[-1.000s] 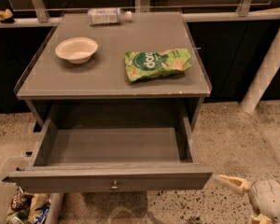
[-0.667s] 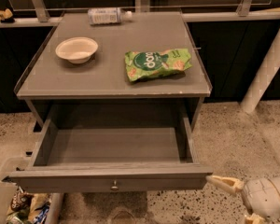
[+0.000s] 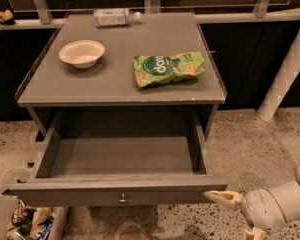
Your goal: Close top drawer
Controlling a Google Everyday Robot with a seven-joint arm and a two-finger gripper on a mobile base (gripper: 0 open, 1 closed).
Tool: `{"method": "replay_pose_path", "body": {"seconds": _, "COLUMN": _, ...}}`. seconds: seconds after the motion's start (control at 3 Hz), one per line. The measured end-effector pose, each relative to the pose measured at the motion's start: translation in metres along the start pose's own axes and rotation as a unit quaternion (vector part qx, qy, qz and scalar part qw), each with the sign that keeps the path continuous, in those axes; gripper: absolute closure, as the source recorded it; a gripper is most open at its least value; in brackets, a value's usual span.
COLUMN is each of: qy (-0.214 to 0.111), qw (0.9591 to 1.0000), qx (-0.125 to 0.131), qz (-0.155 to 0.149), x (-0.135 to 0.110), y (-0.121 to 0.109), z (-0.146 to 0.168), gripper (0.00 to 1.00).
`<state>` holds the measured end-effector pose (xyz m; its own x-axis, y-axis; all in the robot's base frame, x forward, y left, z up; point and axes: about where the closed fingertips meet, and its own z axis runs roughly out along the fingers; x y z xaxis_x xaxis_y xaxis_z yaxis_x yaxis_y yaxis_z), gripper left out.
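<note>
**Hovering at the right corner of the open top drawer**

Holding my pincer [image 3: 230, 213] low at the right of the view, I have it beside the right end of the top drawer's [image 3: 90, 196] front panel. Its two pale fingers are spread. The upper finger [image 3: 222, 198] points left at the panel's corner, and the lower one just shows at the bottom edge. I cannot tell whether the upper fingertip touches the wood or sits just beside it.

The top drawer is pulled far out of the grey cabinet, as wide as the cabinet itself. Its inside is bare grey board. A small round silver knob [image 3: 122, 200] sits at the middle of the front panel.

Above it, the cabinet's surface [image 3: 115, 84] carries three things. A shallow white bowl [image 3: 81, 53] stands at the left. A green snack bag [image 3: 169, 68] lies flat at the right, well apart from the bowl. A bottle [image 3: 114, 17] lies on its side at the back edge.

A white post [image 3: 285, 69] slants up at the far right, over speckled floor [image 3: 245, 149]. Some colourful wrappers [image 3: 27, 223] show under the drawer's left corner.
</note>
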<state>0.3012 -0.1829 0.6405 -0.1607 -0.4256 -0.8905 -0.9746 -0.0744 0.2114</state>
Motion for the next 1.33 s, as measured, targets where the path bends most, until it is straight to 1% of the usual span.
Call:
{"method": "replay_pose_path", "body": {"seconds": 0.33, "qy": 0.017, "qw": 0.9998, "qx": -0.008, "qz": -0.006, "x": 0.000, "y": -0.028, "z": 0.003, "gripper": 0.00}}
{"method": "replay_pose_path", "body": {"seconds": 0.67, "qy": 0.022, "qw": 0.9995, "qx": 0.019, "qz": -0.011, "x": 0.002, "y": -0.063, "z": -0.015, "gripper": 0.00}}
{"method": "replay_pose_path", "body": {"seconds": 1.0, "qy": 0.027, "qw": 0.9977, "qx": 0.058, "qz": -0.020, "x": -0.002, "y": -0.094, "z": -0.038, "gripper": 0.00}}
{"method": "replay_pose_path", "body": {"seconds": 1.33, "qy": 0.035, "qw": 0.9921, "qx": 0.117, "qz": -0.030, "x": -0.013, "y": -0.146, "z": -0.073, "gripper": 0.00}}
